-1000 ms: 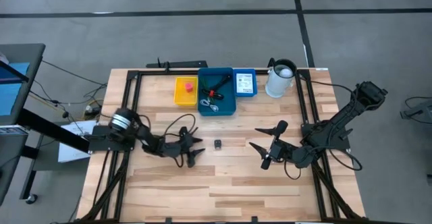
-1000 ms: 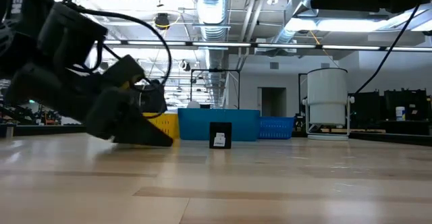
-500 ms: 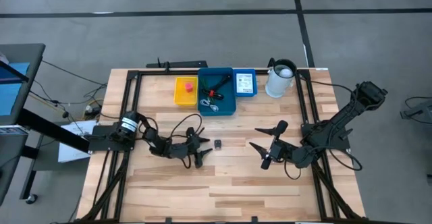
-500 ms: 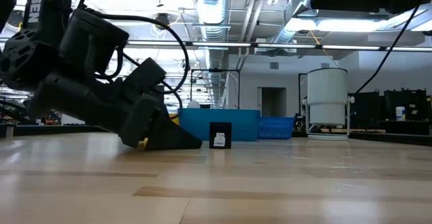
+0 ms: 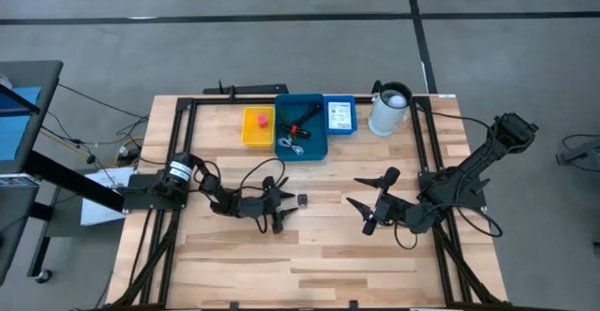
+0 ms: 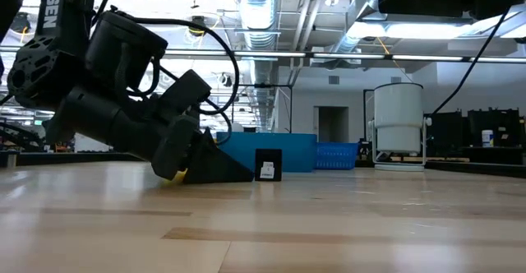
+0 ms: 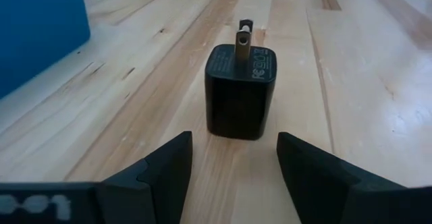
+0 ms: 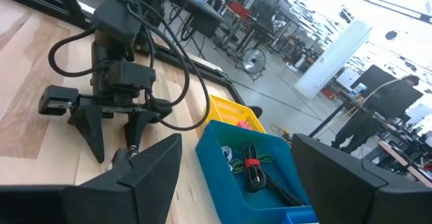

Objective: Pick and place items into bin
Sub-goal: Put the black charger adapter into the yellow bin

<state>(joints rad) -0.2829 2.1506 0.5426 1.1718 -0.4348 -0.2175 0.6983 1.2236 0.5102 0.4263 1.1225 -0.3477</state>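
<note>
left gripper: low over the table, jaws spread apart, nothing gripped. The small black block sits just ahead of my fingertips, in line with the gap between them, not touching.
small black block: a plug adapter, standing on the wood near table centre, metal prong pointing up and away from my left wrist camera. Also clear in the low view, just beside my left jaw tips.
right gripper: parked on the right half of the table, jaws spread wide, empty, well apart from the block.
blue bin: at the far edge of the table, centre. Holds a black coiled cable with a red tie, plus a green looped cable.
yellow tray: touching the blue bin's left side, with the tiny pink-red cube inside.
small blue basket: on the bin's right side, white printed packet in it.
white jug: far right corner, upright, just beside the basket.
</note>
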